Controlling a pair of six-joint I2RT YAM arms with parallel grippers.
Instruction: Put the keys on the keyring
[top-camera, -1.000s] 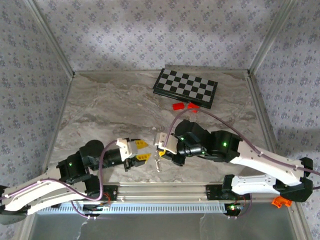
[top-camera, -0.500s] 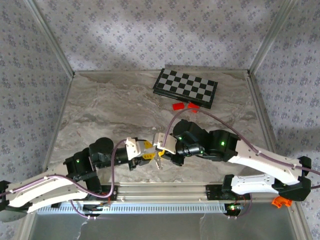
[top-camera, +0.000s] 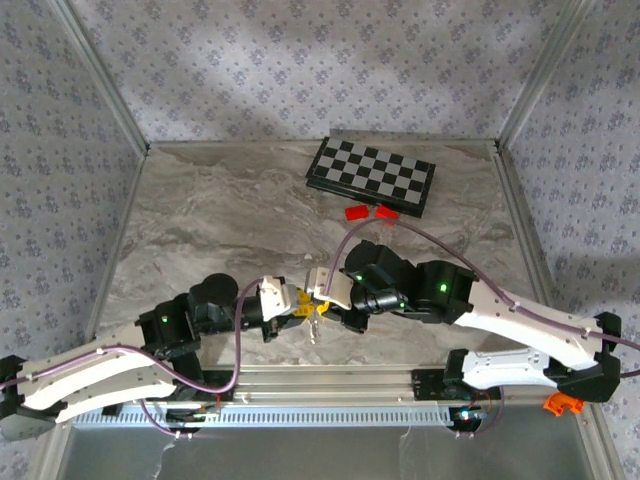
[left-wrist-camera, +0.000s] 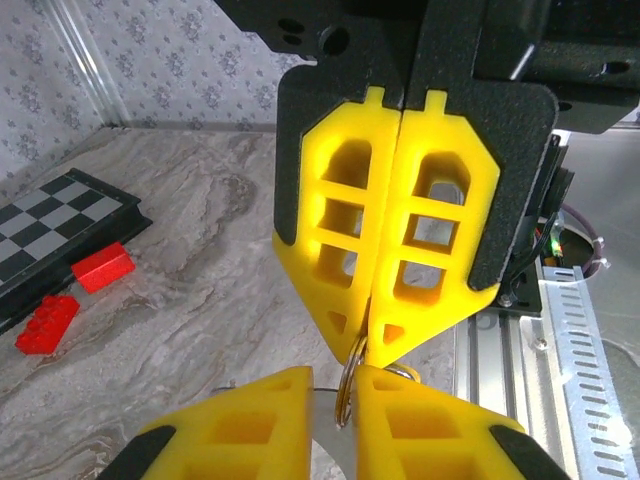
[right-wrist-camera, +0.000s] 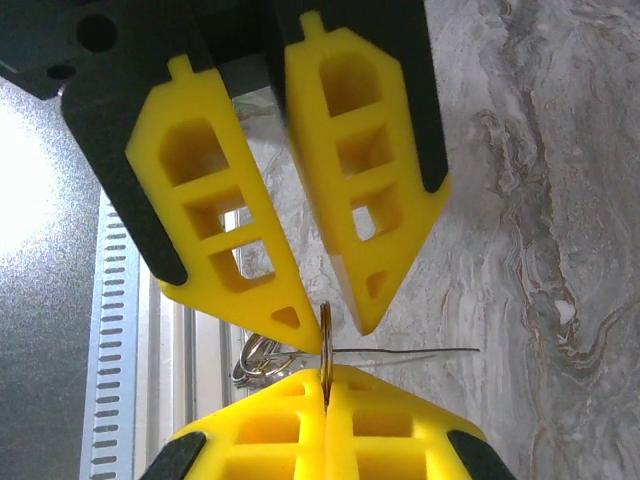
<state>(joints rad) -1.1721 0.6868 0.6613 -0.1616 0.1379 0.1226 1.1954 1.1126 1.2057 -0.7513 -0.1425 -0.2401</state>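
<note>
The keyring (right-wrist-camera: 326, 322) is hanging edge-on in the air over the near middle of the table (top-camera: 220, 220), and the right hand (right-wrist-camera: 325, 380) is pinching it hard, its yellow fingers pressed flat together on the metal. The keys (top-camera: 313, 328) are dangling in a small bunch from the ring, on the near side of the spot where the two hands are meeting. The left hand (left-wrist-camera: 335, 388) is reaching in from the left, nose to nose with the right one. Its fingers are standing only slightly apart and straddling the ring, which is sitting in the narrow gap. One fingertip is right against the wire and the other is leaving a sliver of space, so this hand is gripping nothing. Farther out, a chessboard (top-camera: 370, 175) is lying at the far right of the table, with two red bricks (top-camera: 357, 212) sitting just beside its near edge
</note>
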